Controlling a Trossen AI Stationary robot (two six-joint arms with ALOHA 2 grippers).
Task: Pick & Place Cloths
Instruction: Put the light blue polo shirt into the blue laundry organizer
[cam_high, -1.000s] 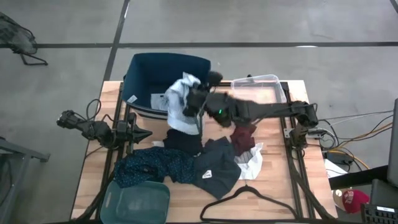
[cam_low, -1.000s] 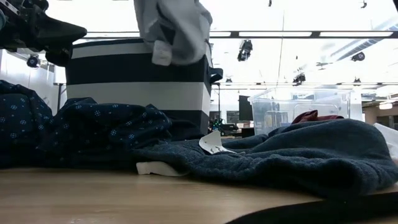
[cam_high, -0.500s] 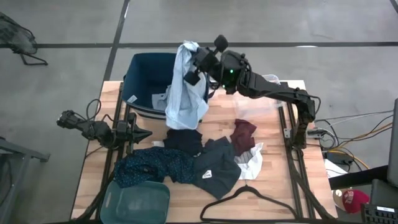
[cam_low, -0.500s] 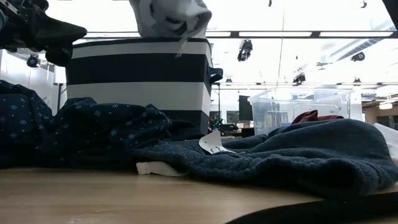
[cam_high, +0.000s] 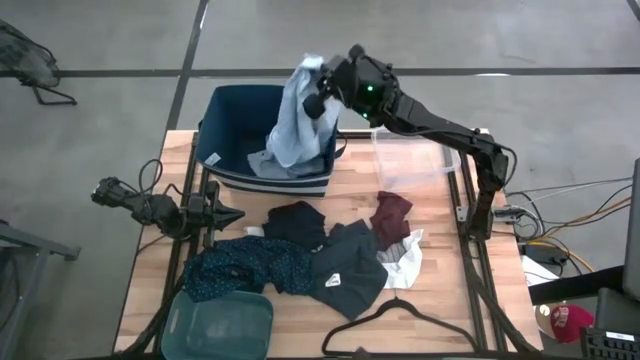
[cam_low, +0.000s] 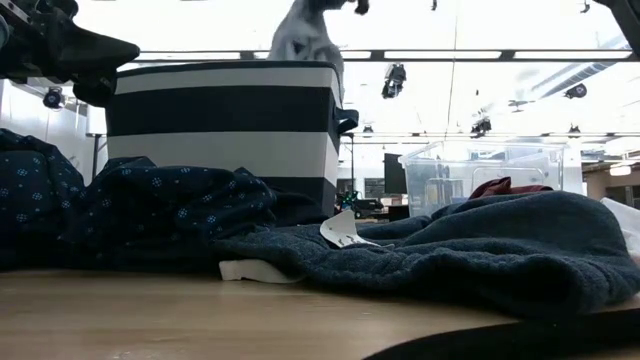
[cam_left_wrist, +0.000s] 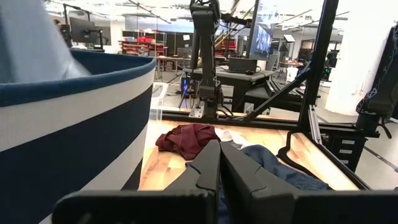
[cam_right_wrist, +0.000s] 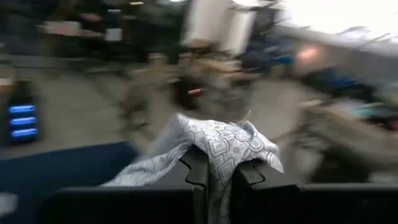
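Note:
A light blue-grey shirt (cam_high: 293, 125) hangs from my right gripper (cam_high: 317, 92) above the navy tub (cam_high: 228, 118) with white stripes at the table's far left. The shirt's lower end reaches down inside the tub. The low view shows the shirt (cam_low: 308, 38) above the tub's rim. Other cloths lie on the table: a black piece (cam_high: 297, 224), a navy patterned piece (cam_high: 240, 268), a dark grey piece (cam_high: 346, 268), a maroon piece (cam_high: 392, 217) and a white piece (cam_high: 404, 262). My left gripper (cam_high: 228, 214) waits shut at the table's left side. My right gripper pinches a bunched fold of the light blue-grey shirt (cam_right_wrist: 219, 144) between its two fingers (cam_right_wrist: 198, 167), near the shirt's top end. The shirt hangs slack below the gripper, lifted off the table, with its lower end (cam_high: 268, 160) inside the navy tub.
A clear plastic tub (cam_high: 412, 162) stands at the table's far right, a teal tub (cam_high: 218, 324) at the near left corner. A thin black hanger (cam_high: 400, 322) lies at the near edge. Bare wood shows between the navy tub and the cloth pile.
My right gripper has risen and swung toward the table's far edge, lifting the shirt higher over the tub. The shirt now hangs with its lower end inside the tub.

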